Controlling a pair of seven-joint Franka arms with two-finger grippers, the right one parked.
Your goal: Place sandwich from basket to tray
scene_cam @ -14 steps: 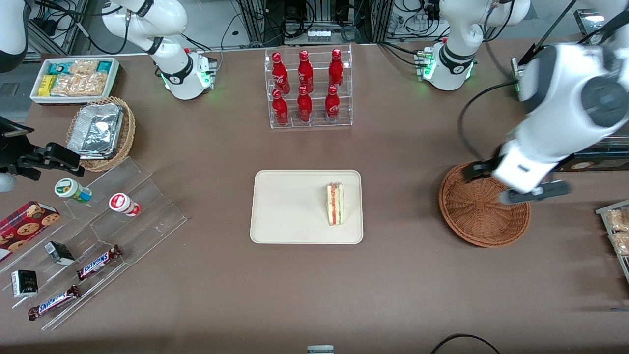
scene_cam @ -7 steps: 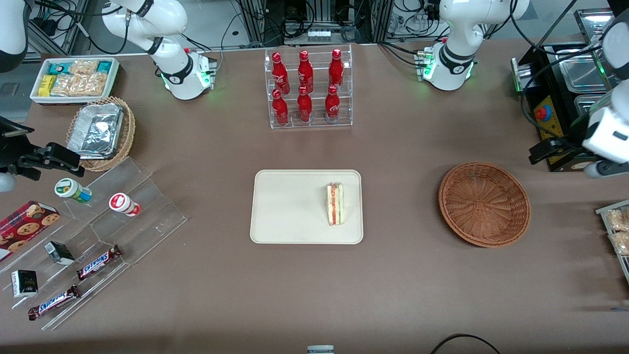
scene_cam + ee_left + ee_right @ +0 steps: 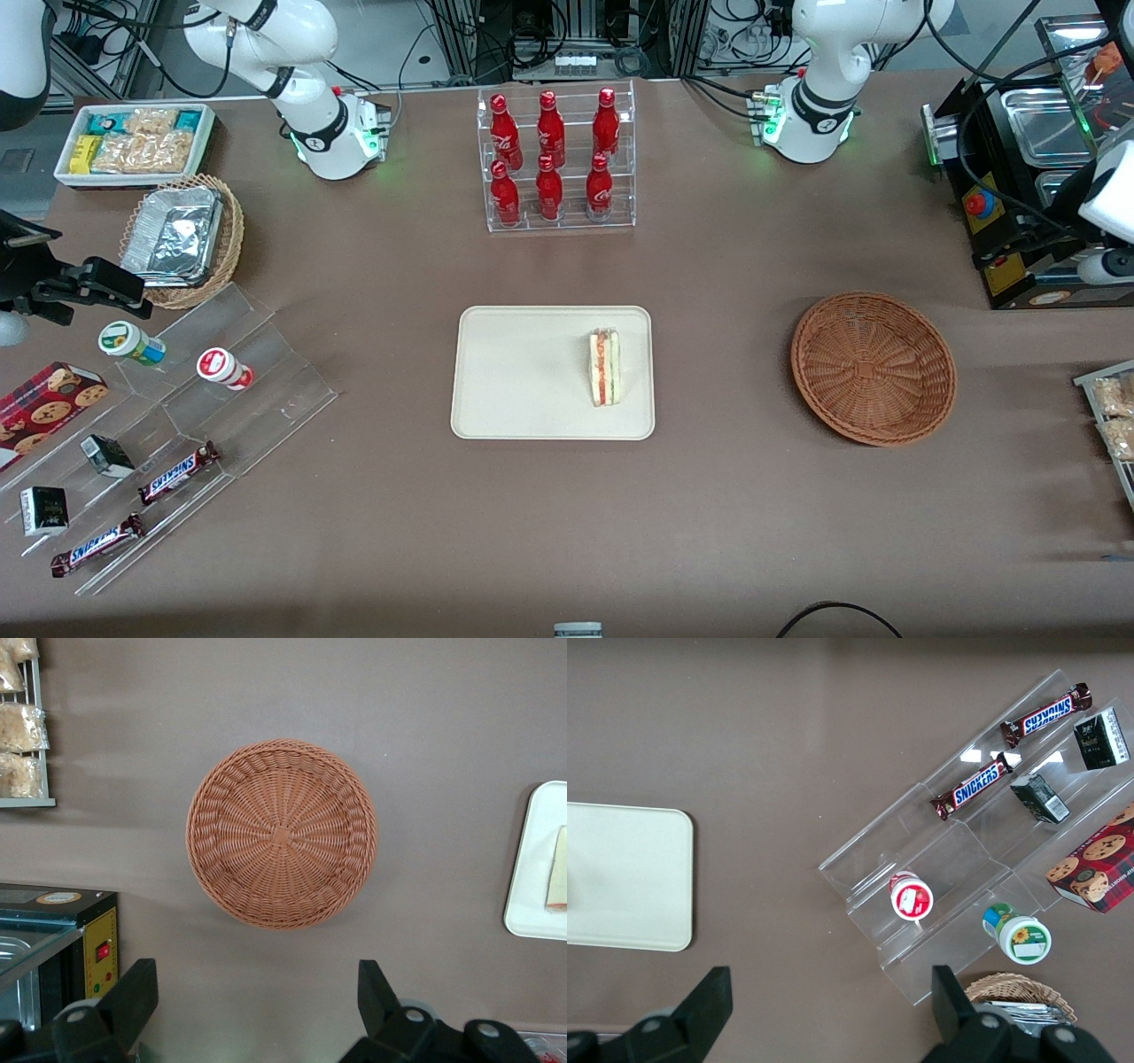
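While half cut off at the table's working-arm end, jaws [image 3: 257, 1005] spread, empty.

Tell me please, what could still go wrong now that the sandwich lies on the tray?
Little, I think. The sandwich lies close to the tray's rim on the basket's side, so a bump to the tray might slide it off. The open gripper hangs high above the table near the basket, close to the black machine and its cables, which it might snag.
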